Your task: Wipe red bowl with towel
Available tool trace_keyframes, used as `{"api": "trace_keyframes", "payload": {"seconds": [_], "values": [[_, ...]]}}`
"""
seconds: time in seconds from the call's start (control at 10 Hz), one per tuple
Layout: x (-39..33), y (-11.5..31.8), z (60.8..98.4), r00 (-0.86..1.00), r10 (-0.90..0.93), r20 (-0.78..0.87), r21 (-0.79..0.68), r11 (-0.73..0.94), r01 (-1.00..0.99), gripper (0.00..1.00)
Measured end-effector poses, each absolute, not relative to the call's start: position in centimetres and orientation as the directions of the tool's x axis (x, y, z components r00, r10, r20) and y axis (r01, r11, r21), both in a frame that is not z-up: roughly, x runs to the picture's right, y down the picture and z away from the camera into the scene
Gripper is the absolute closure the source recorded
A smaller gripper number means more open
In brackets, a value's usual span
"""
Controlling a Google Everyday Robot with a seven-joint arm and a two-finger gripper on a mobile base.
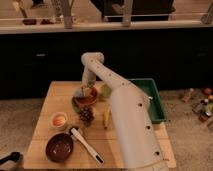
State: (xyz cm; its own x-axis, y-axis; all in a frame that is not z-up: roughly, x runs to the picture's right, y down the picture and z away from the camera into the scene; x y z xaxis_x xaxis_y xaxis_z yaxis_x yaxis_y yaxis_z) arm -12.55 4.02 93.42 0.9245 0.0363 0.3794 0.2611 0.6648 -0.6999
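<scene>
The red bowl [85,98] stands at the back middle of the wooden table [45,102], partly on a dark green thing [75,106]. My gripper [87,91] hangs from the white arm [125,115] and is down at the bowl, right over its inside. A small pale yellowish patch [90,92] shows at the gripper inside the bowl. I cannot tell whether it is the towel. The gripper hides part of the bowl's inside.
A dark maroon bowl [59,147] stands front left, with a small white cup [59,120] behind it. A white-handled tool [86,145], a dark cluster [86,116], a banana [106,118] and a green fruit [105,91] lie near. A green tray [152,97] stands right.
</scene>
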Motion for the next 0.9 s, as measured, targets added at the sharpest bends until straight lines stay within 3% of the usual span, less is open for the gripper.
{"api": "trace_keyframes", "payload": {"seconds": [0.6,0.9], "values": [[-12.4,6.3,92.4,0.931,0.053,0.36,-0.729,0.639,0.245,1.0],[-9.1,3.5,93.1,0.941,0.15,0.302,-0.723,0.679,0.124,1.0]]}}
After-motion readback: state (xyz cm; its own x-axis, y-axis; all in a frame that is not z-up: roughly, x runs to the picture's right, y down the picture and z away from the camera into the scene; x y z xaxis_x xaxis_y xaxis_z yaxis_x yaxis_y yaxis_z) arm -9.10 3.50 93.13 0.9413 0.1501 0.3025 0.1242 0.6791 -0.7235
